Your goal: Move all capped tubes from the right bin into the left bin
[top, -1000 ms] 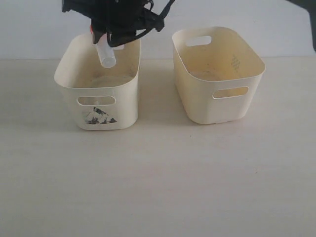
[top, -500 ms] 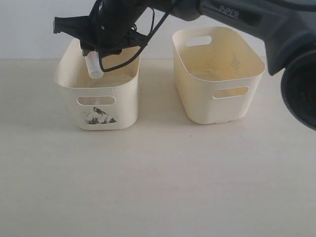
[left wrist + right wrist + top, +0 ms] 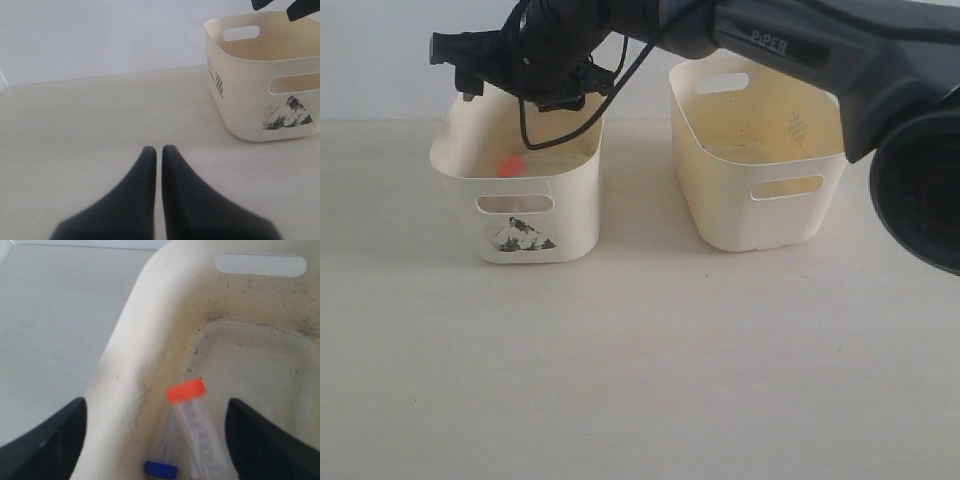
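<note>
Capped tube (image 3: 195, 426) dropped from right gripper (image 3: 156, 440) into left bin (image 3: 575, 205); jaws spread.

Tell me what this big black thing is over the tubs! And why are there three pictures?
It is a robot with two arms. One picture looks at the whole table; the other two come from cameras on each arm's wrist. The right arm reaches over the left bin, the tub with the dark smudge. Its wrist camera looks down inside, where a capped tube with an orange cap lies near something small and blue. The right jaws stand wide open, holding nothing. The left jaws rest shut above the table. No tubes show in the right bin.
</note>
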{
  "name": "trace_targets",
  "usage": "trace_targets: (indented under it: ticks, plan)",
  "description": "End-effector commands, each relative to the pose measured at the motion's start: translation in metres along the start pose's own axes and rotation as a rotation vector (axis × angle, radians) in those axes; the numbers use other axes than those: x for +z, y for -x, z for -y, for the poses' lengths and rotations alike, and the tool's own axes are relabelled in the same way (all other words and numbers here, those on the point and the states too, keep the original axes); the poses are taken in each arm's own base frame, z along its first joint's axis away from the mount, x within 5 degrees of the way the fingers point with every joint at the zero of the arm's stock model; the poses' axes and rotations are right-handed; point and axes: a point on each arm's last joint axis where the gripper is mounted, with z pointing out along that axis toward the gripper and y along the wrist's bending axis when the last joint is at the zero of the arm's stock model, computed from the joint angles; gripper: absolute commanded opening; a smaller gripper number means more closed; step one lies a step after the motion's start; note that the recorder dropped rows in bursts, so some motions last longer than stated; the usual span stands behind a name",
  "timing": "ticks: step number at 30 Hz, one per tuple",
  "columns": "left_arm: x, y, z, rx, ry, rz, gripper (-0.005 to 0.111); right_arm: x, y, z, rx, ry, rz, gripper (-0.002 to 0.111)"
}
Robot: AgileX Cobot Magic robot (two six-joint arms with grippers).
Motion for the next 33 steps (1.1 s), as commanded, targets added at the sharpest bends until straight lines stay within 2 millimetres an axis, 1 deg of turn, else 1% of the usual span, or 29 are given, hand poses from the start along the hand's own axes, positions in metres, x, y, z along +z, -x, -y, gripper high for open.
trace_targets:
  ticks: [1,2,5,7,8,9,13,15,17,21,22,23,24,25,26,27,29,31,32,33]
  plan:
    - [0.000,0.003,0.000,-0.018,-0.001,0.020,0.004,-0.003,0.000,0.002,-0.026,-0.030,-0.016,0.072]
    - [0.000,0.003,0.000,-0.018,-0.001,0.020,0.004,-0.006,0.000,0.002,-0.028,-0.037,-0.027,0.065]
    - [0.000,0.003,0.000,-0.018,-0.001,0.020,0.004,-0.013,0.000,0.003,-0.059,-0.073,-0.058,0.035]
    - [0.000,0.003,0.000,-0.018,-0.001,0.020,0.004,-0.023,0.002,0.003,-0.067,-0.095,-0.081,0.013]
    - [0.000,0.003,0.000,-0.018,-0.001,0.020,0.004,-0.027,0.002,0.003,-0.070,-0.106,-0.096,0.004]
    - [0.000,0.003,0.000,-0.018,-0.001,0.020,0.004,-0.033,0.003,0.003,-0.074,-0.116,-0.113,0.000]
    - [0.000,0.003,0.000,-0.018,-0.001,0.020,0.004,-0.055,0.004,0.002,-0.130,-0.202,-0.156,0.001]
    - [0.000,0.003,0.000,-0.018,-0.001,0.020,0.004,-0.065,0.003,-0.003,-0.166,-0.233,-0.165,0.001]
    - [0.000,0.003,0.000,-0.018,-0.001,0.020,0.004,-0.076,0.000,-0.015,-0.222,-0.245,-0.179,0.001]
    - [0.000,0.003,0.000,-0.018,-0.001,0.020,0.004,-0.099,-0.012,-0.045,-0.326,-0.240,-0.188,0.001]
    - [0.000,0.003,0.000,-0.018,-0.001,0.020,0.004,-0.115,-0.016,-0.062,-0.369,-0.213,-0.181,0.001]
    - [0.000,0.003,0.000,-0.018,-0.001,0.020,0.004,-0.123,-0.017,-0.069,-0.386,-0.198,-0.175,0.001]
    - [0.000,0.003,0.000,-0.018,-0.001,0.020,0.004,-0.142,-0.021,-0.082,-0.417,-0.176,-0.173,0.001]
    - [0.000,0.003,0.000,-0.018,-0.001,0.020,0.004,-0.150,-0.023,-0.086,-0.426,-0.169,-0.176,0.001]
    - [0.000,0.003,0.000,-0.018,-0.001,0.020,0.004,-0.170,-0.023,-0.095,-0.456,-0.153,-0.154,0.001]
    - [0.000,0.003,0.000,-0.018,-0.001,0.020,0.004,-0.178,-0.022,-0.098,-0.470,-0.152,-0.135,0.001]
    - [0.000,0.003,0.000,-0.018,-0.001,0.020,0.004,-0.215,-0.019,-0.111,-0.516,-0.139,-0.048,0.001]
    - [0.000,0.003,0.000,-0.018,-0.001,0.020,0.004,-0.243,-0.021,-0.118,-0.524,-0.094,-0.013,0.001]
    - [0.000,0.003,0.000,-0.018,-0.001,0.020,0.004,-0.255,-0.023,-0.120,-0.531,-0.079,-0.002,0.001]
    - [0.000,0.003,0.000,-0.018,-0.001,0.020,0.004,-0.272,-0.023,-0.119,-0.540,-0.082,0.029,0.001]
